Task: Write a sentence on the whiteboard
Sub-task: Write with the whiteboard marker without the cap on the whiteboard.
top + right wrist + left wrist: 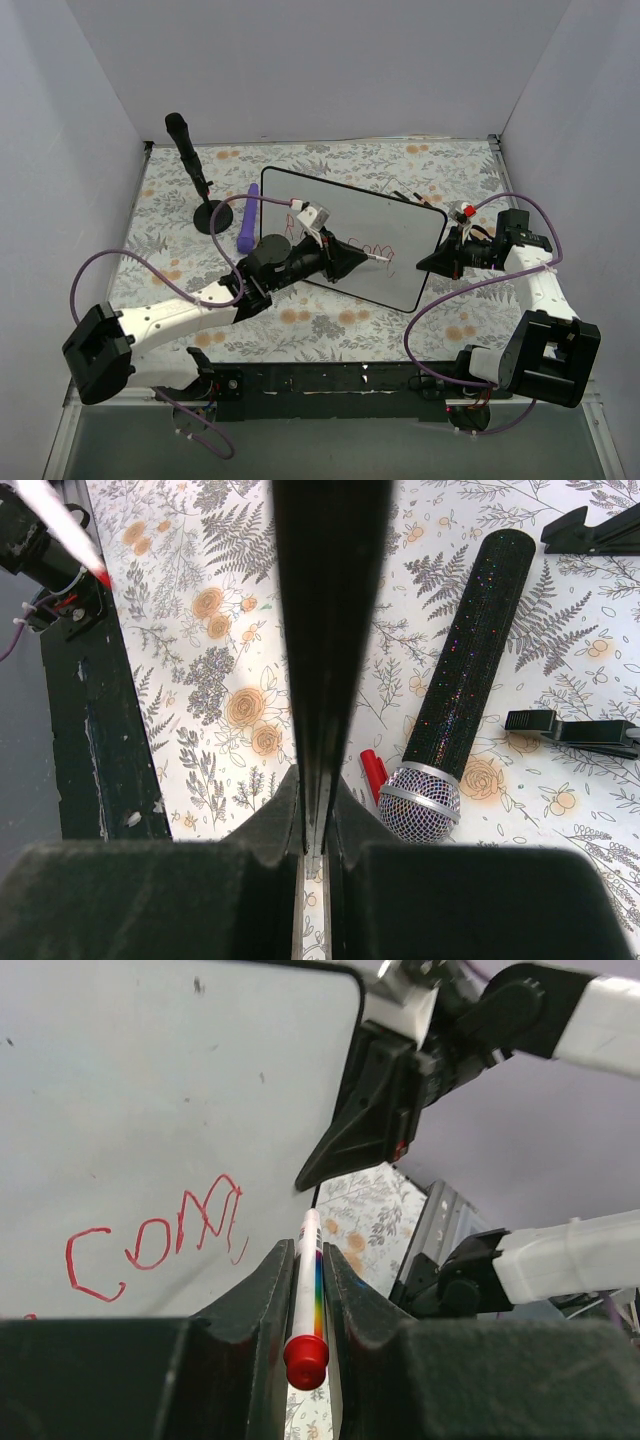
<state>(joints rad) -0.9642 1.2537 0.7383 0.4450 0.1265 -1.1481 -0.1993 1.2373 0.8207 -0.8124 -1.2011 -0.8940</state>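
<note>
Writing is midway: your left gripper (308,1252) clamps the marker (311,1285) at lower centre, right of the red sentence (160,1240); your right gripper (312,792) pinches the whiteboard (150,1090) edge. Next, touch the tip down.

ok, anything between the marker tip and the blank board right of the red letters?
Nothing visible. The marker, clamped in the left gripper, has its tip beside the red letters. Bare whiteboard runs from there to the right gripper, clamped on that far edge.
</note>
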